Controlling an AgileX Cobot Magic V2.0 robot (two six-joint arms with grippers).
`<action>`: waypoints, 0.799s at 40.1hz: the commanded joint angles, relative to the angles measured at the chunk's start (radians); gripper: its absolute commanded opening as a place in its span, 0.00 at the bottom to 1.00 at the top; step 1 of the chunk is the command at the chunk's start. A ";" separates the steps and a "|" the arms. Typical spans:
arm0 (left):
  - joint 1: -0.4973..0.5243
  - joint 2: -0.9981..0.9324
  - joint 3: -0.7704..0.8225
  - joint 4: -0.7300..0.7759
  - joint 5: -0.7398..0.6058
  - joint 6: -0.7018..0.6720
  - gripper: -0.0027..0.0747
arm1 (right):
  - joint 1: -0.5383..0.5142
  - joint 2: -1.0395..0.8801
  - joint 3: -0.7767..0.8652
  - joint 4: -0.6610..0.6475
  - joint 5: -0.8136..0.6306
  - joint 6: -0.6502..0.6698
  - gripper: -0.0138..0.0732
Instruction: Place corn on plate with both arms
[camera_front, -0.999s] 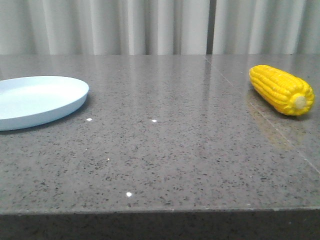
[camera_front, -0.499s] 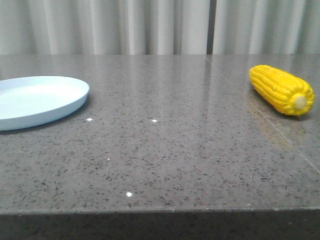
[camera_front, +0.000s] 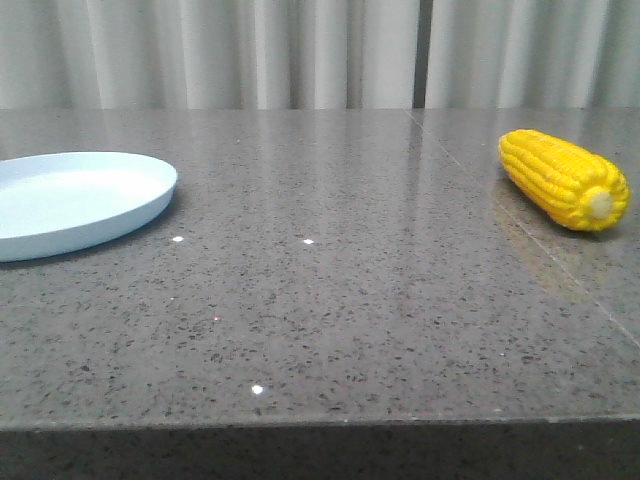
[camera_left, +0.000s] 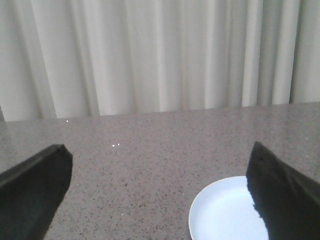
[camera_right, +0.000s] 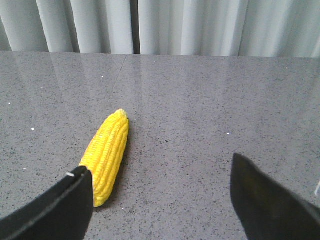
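Corn (camera_front: 565, 180) lies far right on grey speckled table (camera_front: 330, 300), stub end toward cam; plate (camera_front: 75, 200) at far left edge, well apart, wide bare stretch btwn. Left gripper (camera_left: 160, 195) spread wide above plate; right gripper (camera_right: 160, 200) spread, empty, corn near one finger. Pale curtains (camera_front: 300, 50) behind.

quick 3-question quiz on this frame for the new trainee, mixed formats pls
1. True or false: the corn already lies on the plate.
2. In the front view, the plate sits at the table's: A) left B) middle C) right
3. Fill in: both grippers, left and right, are ____ and hold nothing.

Key:
1. False; it lies on the table, far right, apart from the plate.
2. A
3. open
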 joint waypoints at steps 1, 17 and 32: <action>0.002 0.072 -0.061 -0.021 -0.027 0.000 0.93 | -0.002 0.015 -0.031 -0.001 -0.073 -0.008 0.84; 0.000 0.558 -0.392 -0.092 0.427 0.002 0.93 | -0.002 0.015 -0.031 -0.001 -0.073 -0.008 0.84; -0.017 0.897 -0.546 -0.123 0.558 0.002 0.93 | -0.002 0.015 -0.031 -0.001 -0.073 -0.008 0.84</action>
